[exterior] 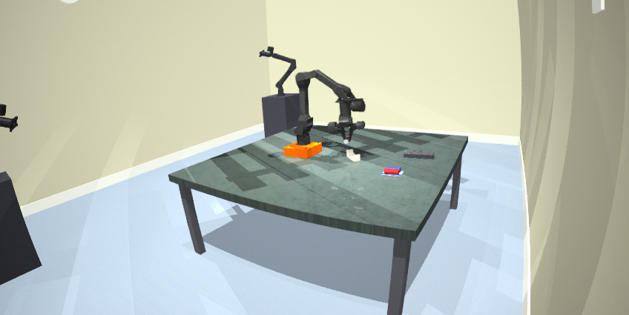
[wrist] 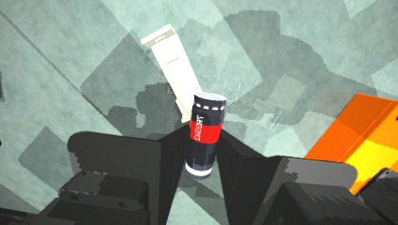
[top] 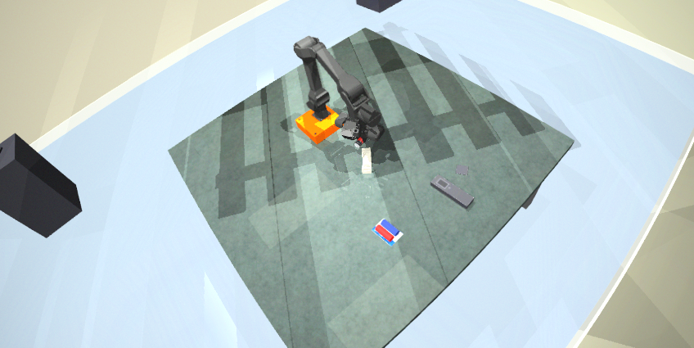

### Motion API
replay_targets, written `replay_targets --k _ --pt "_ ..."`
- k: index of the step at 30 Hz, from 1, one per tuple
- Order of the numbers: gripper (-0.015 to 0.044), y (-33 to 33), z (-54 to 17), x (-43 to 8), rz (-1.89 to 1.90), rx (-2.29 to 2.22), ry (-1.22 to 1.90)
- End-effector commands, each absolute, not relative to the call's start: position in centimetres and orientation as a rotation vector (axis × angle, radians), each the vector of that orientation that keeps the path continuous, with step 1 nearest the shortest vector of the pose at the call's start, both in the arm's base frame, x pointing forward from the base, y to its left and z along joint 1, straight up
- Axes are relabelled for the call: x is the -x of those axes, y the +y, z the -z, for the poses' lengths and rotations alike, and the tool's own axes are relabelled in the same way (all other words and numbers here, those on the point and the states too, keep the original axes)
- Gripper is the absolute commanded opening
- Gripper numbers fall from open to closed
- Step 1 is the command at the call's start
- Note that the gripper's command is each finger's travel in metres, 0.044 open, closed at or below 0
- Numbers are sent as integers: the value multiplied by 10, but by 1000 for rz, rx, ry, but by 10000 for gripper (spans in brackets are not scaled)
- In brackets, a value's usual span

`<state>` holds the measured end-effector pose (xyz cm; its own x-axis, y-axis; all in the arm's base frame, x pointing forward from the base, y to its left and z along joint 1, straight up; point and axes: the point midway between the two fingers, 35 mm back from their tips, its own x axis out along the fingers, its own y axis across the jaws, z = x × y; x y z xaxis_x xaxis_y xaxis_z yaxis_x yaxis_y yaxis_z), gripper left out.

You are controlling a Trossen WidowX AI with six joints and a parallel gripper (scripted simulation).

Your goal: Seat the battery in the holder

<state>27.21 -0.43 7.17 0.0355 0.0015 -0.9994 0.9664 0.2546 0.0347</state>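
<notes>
Gripper (wrist: pixel 203 155) clamps the black cylindrical battery (wrist: pixel 206 133) with its red band, raised above the white tray-shaped holder (wrist: pixel 175 75), which holds nothing, near the green marbled bench's (top: pixel 340 266) middle.

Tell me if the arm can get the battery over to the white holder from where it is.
Probably yes. The gripper is shut on the battery, raised off the table, and the white holder lies just ahead with nothing between them. The orange base sits off to one side, out of the path.
</notes>
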Motion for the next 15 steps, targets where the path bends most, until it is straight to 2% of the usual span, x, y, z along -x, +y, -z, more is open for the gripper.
replay_targets --k 1,15 --pt "78 -9 -72 -282 897 -931 1347" --pt "78 -29 -74 -314 564 -598 1461"
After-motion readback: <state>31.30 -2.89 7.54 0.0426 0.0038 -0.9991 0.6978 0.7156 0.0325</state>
